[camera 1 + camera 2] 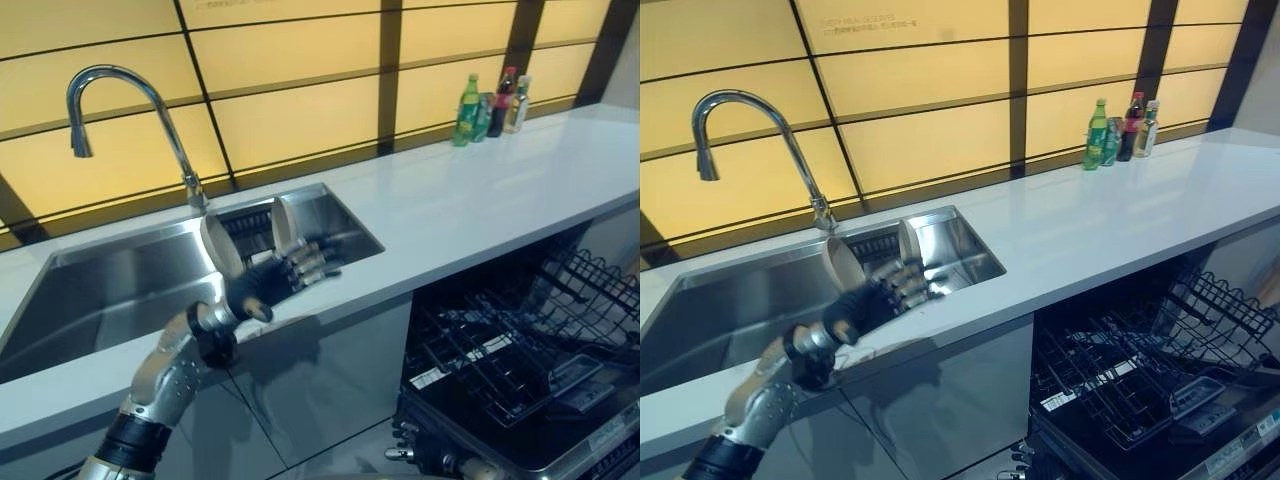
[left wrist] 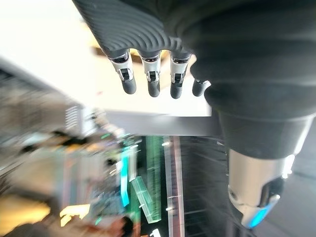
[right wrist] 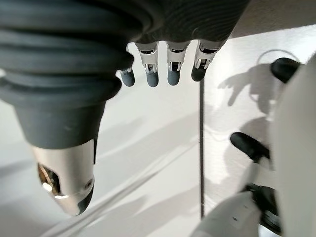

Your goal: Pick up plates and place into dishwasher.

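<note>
Two pale plates stand on edge in a dark rack at the right end of the steel sink [image 1: 110, 290]: one plate [image 1: 220, 245] nearer the faucet, the other plate [image 1: 283, 222] to its right. My left hand [image 1: 275, 280] hovers over the sink's front rim just in front of them, fingers relaxed and pointing past the right plate, holding nothing. I cannot tell whether the fingertips touch it. The left wrist view shows the left hand's fingers [image 2: 153, 81] straight and empty. My right hand [image 3: 152, 74] hangs over pale floor with loose fingers, empty.
The open dishwasher [image 1: 520, 360] is at the lower right, its black wire racks pulled out. White counter [image 1: 480, 200] runs right of the sink. A curved faucet [image 1: 130, 100] rises behind the basin. Three bottles [image 1: 490, 105] stand at the far wall.
</note>
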Tool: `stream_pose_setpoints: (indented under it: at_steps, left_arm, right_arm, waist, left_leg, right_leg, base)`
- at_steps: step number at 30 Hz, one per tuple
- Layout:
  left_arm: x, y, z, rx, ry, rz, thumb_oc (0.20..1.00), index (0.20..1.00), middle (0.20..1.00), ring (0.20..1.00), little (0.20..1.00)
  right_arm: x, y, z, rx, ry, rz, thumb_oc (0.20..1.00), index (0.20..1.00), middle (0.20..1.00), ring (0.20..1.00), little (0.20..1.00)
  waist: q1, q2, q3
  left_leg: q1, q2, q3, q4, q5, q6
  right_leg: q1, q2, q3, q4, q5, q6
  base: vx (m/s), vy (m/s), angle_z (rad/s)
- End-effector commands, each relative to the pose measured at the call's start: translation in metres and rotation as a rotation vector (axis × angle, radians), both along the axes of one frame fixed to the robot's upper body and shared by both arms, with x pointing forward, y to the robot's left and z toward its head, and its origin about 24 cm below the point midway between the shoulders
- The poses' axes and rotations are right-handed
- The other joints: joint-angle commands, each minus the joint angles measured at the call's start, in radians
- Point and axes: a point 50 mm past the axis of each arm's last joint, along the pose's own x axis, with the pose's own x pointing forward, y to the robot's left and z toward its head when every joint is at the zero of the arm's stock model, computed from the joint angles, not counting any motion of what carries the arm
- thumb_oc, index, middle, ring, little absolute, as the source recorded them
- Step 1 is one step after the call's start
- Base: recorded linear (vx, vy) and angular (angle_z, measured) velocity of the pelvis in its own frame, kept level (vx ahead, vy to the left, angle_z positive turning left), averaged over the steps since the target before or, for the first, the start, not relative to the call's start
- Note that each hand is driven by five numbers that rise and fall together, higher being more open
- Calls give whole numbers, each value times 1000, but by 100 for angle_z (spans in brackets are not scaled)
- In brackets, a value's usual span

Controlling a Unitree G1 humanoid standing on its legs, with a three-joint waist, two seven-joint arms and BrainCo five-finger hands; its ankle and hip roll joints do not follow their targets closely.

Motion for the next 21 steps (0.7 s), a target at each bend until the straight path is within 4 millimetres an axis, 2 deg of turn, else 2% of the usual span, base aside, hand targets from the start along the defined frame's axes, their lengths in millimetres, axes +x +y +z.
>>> stream_pose_setpoints:
  at_steps: [1, 3, 4, 5, 6, 8, 9, 10, 12, 14, 17, 21]
  left_arm:
    - [14, 31, 63, -52, -235, 260, 1000, 1000, 1000, 1000, 1000]
    - [21, 57, 80, 30, -312, 536, 1000, 1000, 1000, 1000, 1000]
    - [25, 85, 93, 149, -405, 794, 1000, 1000, 1000, 1000, 1000]
    - [28, 100, 103, 235, -461, 929, 1000, 1000, 1000, 1000, 1000]
    - [29, 106, 109, 279, -494, 1007, 1000, 1000, 1000, 1000, 1000]
    - [31, 132, 125, 497, -585, 1224, 1000, 1000, 1000, 1000, 1000]
    - [32, 136, 128, 588, -620, 1282, 1000, 1000, 1000, 1000, 1000]
    - [32, 142, 133, 753, -688, 1379, 1000, 1000, 1000, 1000, 1000]
    - [33, 147, 134, 869, -733, 1439, 1000, 1000, 1000, 1000, 1000]
    - [32, 153, 133, 1063, -805, 1519, 1000, 1000, 1000, 1000, 1000]
    - [32, 152, 129, 1208, -916, 1536, 1000, 1000, 1000, 1000, 1000]
    - [36, 158, 122, 1568, -1087, 1501, 1000, 1000, 1000, 1000, 1000]
  right_arm:
    - [26, 24, 8, 53, -104, 22, 1000, 1000, 1000, 1000, 1000]
    - [27, 25, 8, 49, -101, 27, 1000, 1000, 1000, 1000, 1000]
    - [28, 24, 9, 51, -98, 28, 1000, 1000, 1000, 1000, 1000]
    - [29, 23, 11, 53, -100, 23, 1000, 1000, 1000, 1000, 1000]
    - [31, 23, 12, 59, -103, 19, 1000, 1000, 1000, 1000, 1000]
    - [37, 21, 16, 71, -115, 24, 1000, 1000, 1000, 1000, 1000]
    - [39, 21, 18, 80, -123, 25, 1000, 1000, 1000, 1000, 1000]
    - [44, 21, 24, 98, -146, 34, 1000, 1000, 1000, 1000, 1000]
    - [47, 22, 29, 118, -170, 41, 1000, 1000, 1000, 1000, 1000]
    - [50, 18, 39, 138, -217, 40, 1000, 1000, 1000, 1000, 1000]
    - [50, 13, 45, 149, -250, 40, 1000, 1000, 1000, 1000, 1000]
    - [50, 1, 50, 144, -267, 66, 1000, 1000, 1000, 1000, 1000]
  waist:
    - [11, -49, 39]
    - [12, -45, 36]
    - [11, -39, 33]
    - [9, -34, 31]
    - [9, -36, 31]
    - [9, -30, 27]
    - [10, -31, 27]
    - [8, -28, 29]
    - [6, -30, 31]
    - [0, -35, 37]
    - [-7, -40, 42]
    - [-33, -40, 52]
  left_leg:
    - [10, -122, 28, 8, -69, 67]
    - [11, -121, 29, 8, -67, 64]
    - [10, -118, 34, 8, -64, 62]
    - [9, -118, 38, 8, -63, 62]
    - [9, -118, 38, 8, -63, 61]
    - [5, -116, 44, 8, -59, 60]
    - [3, -116, 45, 8, -58, 60]
    - [-1, -117, 45, 8, -55, 61]
    - [-3, -117, 45, 8, -53, 63]
    - [-6, -120, 45, 8, -52, 65]
    - [-6, -121, 47, 8, -54, 67]
    - [0, -122, 64, 8, -59, 69]
  right_leg:
    - [34, -52, 11, 9, -64, 75]
    - [38, -50, 5, 9, -67, 75]
    - [38, -49, 3, 9, -69, 75]
    - [38, -48, 0, 9, -69, 77]
    - [38, -47, -2, 9, -70, 77]
    - [36, -45, -4, 9, -71, 78]
    - [35, -44, -4, 9, -70, 78]
    - [32, -42, -3, 9, -69, 79]
    - [29, -41, -3, 9, -67, 80]
    - [25, -39, 0, 9, -63, 84]
    - [22, -38, 0, 9, -60, 88]
    - [19, -38, 11, 9, -52, 94]
  base:
    - [35, -21, 11]
    - [44, -2, 12]
    - [49, 15, 7]
    - [45, 17, 2]
    - [46, 15, 1]
    - [49, 20, 0]
    - [44, 24, -3]
    - [34, 19, 0]
    - [36, 17, 2]
    - [46, 16, 5]
    - [48, 29, 2]
    - [68, 71, -1]
